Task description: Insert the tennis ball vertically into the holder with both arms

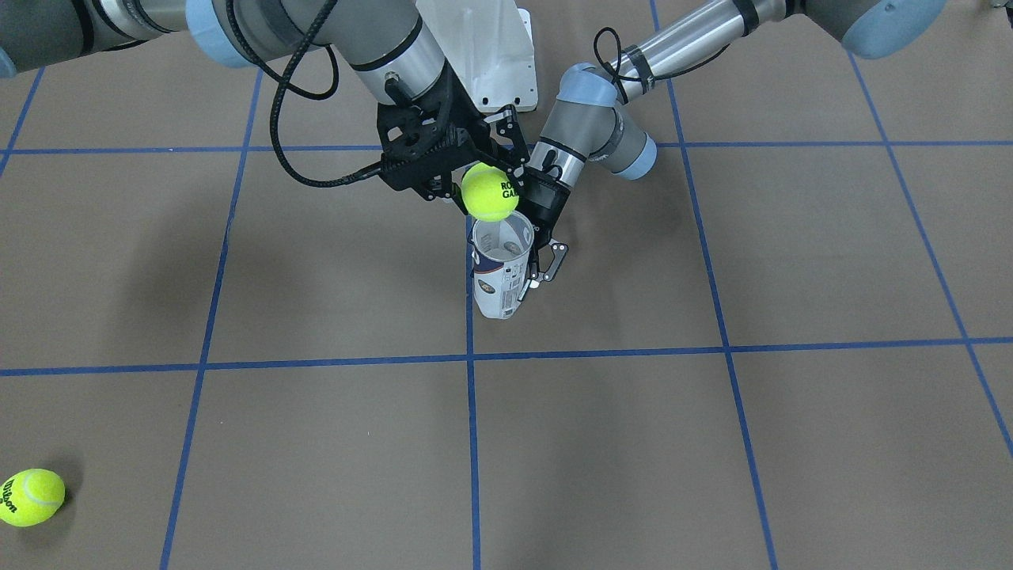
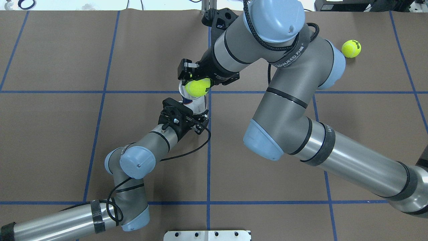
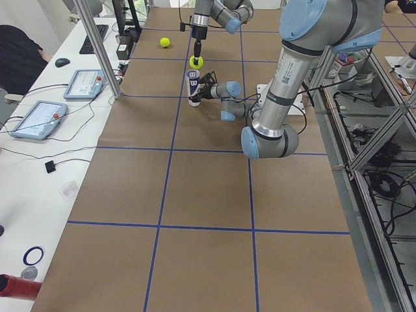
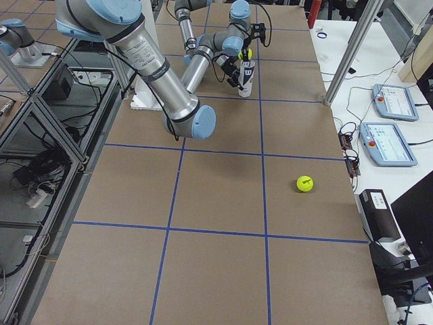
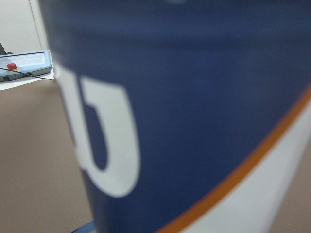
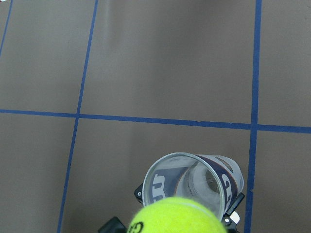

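The right arm [image 2: 267,67] reaches down over the middle of the desk [image 1: 712,443]. The right jaws are closed narrowly on a tennis ball [image 1: 490,192], which sits between their tips with its black lettering facing outward. Directly under these jaws and the ball stands the holder [image 1: 501,269], upright on the desk with its metal-rimmed mouth open towards them. From the right wrist view the ball fills the bottom edge and the holder's round opening [image 6: 189,182] lies just beyond it, nearly in line. The ball hangs just above the rim; whether it touches the rim cannot be told.

The left arm [image 2: 140,157] comes in low from the side. The left jaws are closed on the holder's wall at about mid-height, with the tube between them. The left wrist camera is so close that the navy label with its white letter [image 5: 102,145] and an orange stripe fills the view, blurred.

A second tennis ball [image 1: 30,497] lies on the desk well apart from both sets of jaws, on the right arm's side. A white pedestal base [image 1: 491,55] sits at the desk edge behind the right jaws, near the robot. Blue tape lines [image 1: 471,443] divide the brown surface into squares, and the holder stands just beside one of them.
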